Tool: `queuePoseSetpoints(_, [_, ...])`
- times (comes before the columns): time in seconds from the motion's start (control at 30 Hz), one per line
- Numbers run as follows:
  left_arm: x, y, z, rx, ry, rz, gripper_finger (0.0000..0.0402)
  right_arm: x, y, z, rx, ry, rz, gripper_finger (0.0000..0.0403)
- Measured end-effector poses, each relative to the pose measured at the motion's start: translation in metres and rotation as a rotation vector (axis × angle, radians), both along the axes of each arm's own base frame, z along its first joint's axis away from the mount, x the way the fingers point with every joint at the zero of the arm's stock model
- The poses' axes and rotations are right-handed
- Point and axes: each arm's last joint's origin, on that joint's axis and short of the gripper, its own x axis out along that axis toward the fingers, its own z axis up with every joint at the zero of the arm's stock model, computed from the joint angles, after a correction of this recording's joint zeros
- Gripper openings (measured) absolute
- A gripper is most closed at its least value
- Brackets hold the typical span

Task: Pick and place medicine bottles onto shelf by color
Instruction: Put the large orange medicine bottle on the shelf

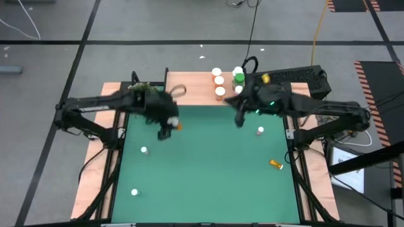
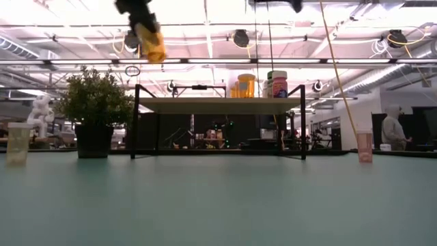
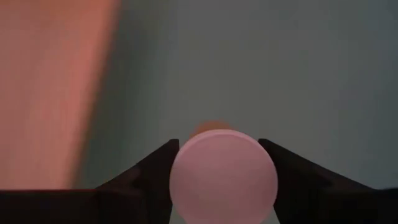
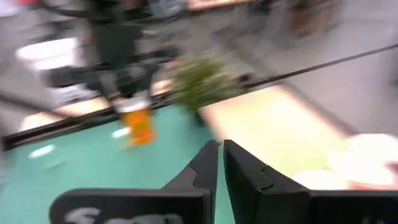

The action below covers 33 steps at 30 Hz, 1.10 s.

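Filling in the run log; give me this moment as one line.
left gripper: shut on orange bottle, lifted | right gripper: shut, empty, near shelf

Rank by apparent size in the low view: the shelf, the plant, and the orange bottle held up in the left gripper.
1. shelf, widest by far.
2. plant, pot included.
3. orange bottle in the left gripper, smallest, though it hangs nearer the camera than the other two, which flatters its size.

shelf [image 1: 197,88] along the mat's far edge, bottles [image 1: 219,82] bunched on its right end, plant [image 1: 146,90] just left, loose bottles [image 1: 260,130] scattered over the mat [image 1: 208,170]
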Motion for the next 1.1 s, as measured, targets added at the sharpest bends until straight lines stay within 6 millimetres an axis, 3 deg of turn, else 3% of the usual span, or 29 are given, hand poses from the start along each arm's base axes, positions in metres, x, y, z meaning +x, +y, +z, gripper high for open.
queuePoseSetpoints(0.2, [0.029, 0.065, 0.015, 0.03, -0.014, 0.161, 0.0203, -0.035, -0.022, 0.014, -0.046, -0.006, -0.13, 0.0022])
queuePoseSetpoints(0.4, [0.064, 0.137, 0.019, 0.062, -0.018, 0.273, 0.0233, -0.047, -0.032, 0.005, -0.053, 0.133, -0.169, 0.0022])
queuePoseSetpoints(0.6, [0.08, 0.201, 0.019, 0.033, -0.046, 0.448, 0.022, -0.053, -0.041, -0.004, -0.053, 0.241, -0.201, 0.0022])
queuePoseSetpoints(0.73, [0.086, 0.218, 0.013, 0.028, -0.042, 0.475, 0.0212, -0.055, -0.048, -0.004, -0.068, 0.258, -0.151, 0.0022])
queuePoseSetpoints(0.9, [0.094, 0.223, -0.003, 0.024, -0.003, 0.454, 0.0231, -0.059, -0.057, -0.004, -0.062, 0.255, -0.146, 0.0022])
queuePoseSetpoints(1.1, [0.098, 0.223, -0.003, 0.095, -0.009, 0.376, 0.023, -0.061, -0.063, -0.004, -0.078, 0.266, -0.149, 0.0022])
